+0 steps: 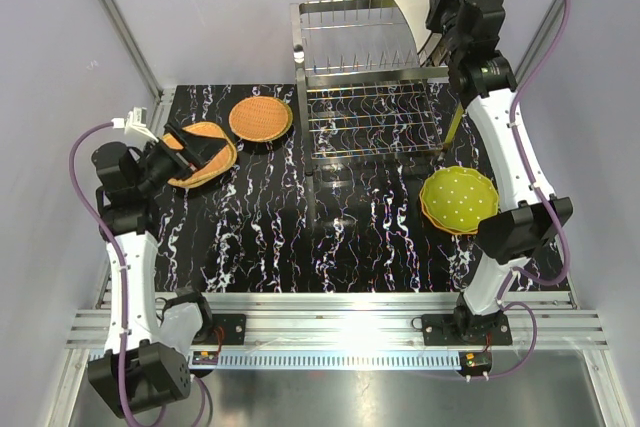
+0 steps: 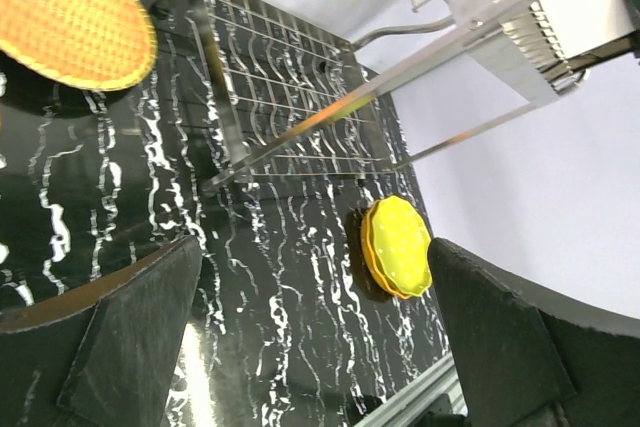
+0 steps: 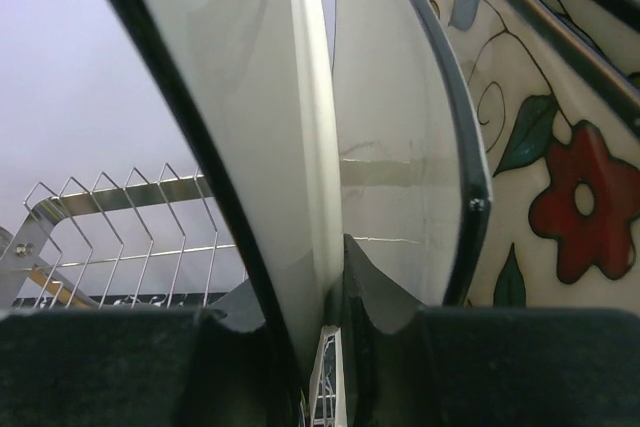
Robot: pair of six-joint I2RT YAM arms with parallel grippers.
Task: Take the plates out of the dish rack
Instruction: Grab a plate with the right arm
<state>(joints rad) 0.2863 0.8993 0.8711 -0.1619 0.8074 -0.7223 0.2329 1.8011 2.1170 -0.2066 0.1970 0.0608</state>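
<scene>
– So, which step is this?
– Pulling a plate off the top tier. The right jaws are up at the far right end of the dish rack point(image 1: 370, 87). They are closed down narrow on the rim of a cream plate point(image 3: 240, 117), which stands on edge between the fingers point(image 3: 130, 367). A flower-patterned plate point(image 3: 560, 177) stands just beside it.
– One plate in the grip, or two?
– Can't tell; a second pale face point(image 3: 400, 147) lies tight against the first.
– And the left side?
– The left jaws are spread as wide as they go and hold nothing. They hover over the squarish orange woven plate point(image 1: 205, 130) on the surface point(image 1: 350, 237). A round woven plate point(image 1: 262, 119) lies beside that, and a lime-green dotted plate point(image 1: 458, 197) sits at the right, in front of the rack.
– Next move?
– I'd judge a straight lift, clear of the prongs point(image 1: 345, 7) and the flowered neighbour, then a carry down to the surface. Tilting early could snag the rim or drag the neighbour along.
</scene>
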